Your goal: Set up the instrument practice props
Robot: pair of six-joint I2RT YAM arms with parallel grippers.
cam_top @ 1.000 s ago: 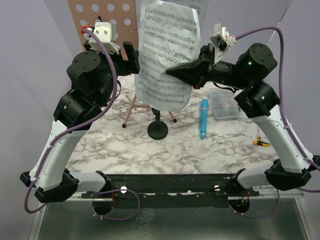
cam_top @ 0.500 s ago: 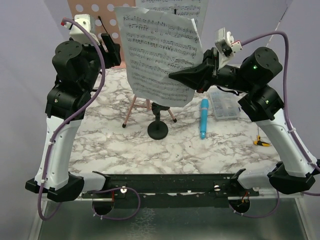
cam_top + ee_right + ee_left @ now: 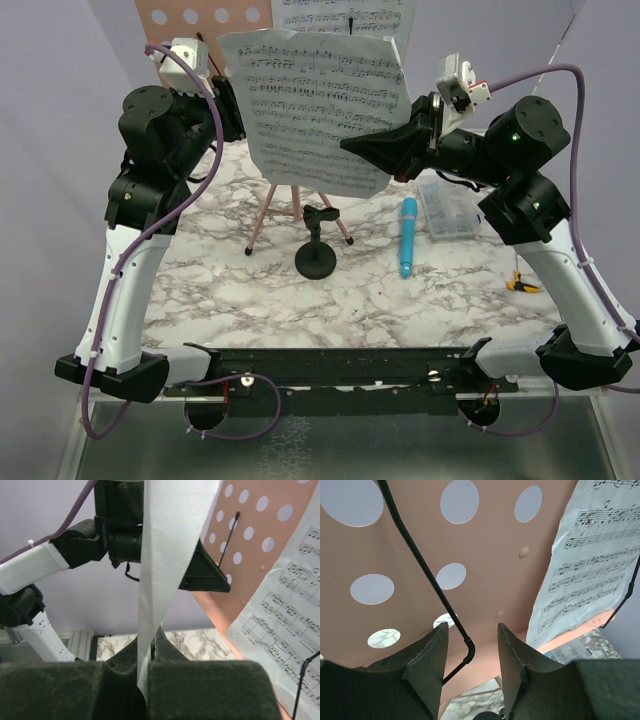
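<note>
**Top view:** The right gripper [image 3: 352, 146] is pinched on a loose page [image 3: 315, 110], holding it upright in front of the music stand [image 3: 200, 15], where a second page [image 3: 345, 14] rests. The left gripper [image 3: 228, 100] hangs at the loose page's left edge. Below stand the tripod legs and the mic stand [image 3: 316, 255]. The mic [image 3: 408, 237] lies just beside a box [image 3: 447, 208]. Room for moving lies over the table's [image 3: 260, 300] near half.

**Left wrist:** The fingers are apart, gripping nothing. A retainer wire [image 3: 427, 575] on the perforated face shows between them.

**Right wrist:** The loose page rises edge-on from the closed fingers, partly screening the left arm [image 3: 75, 545].
</note>
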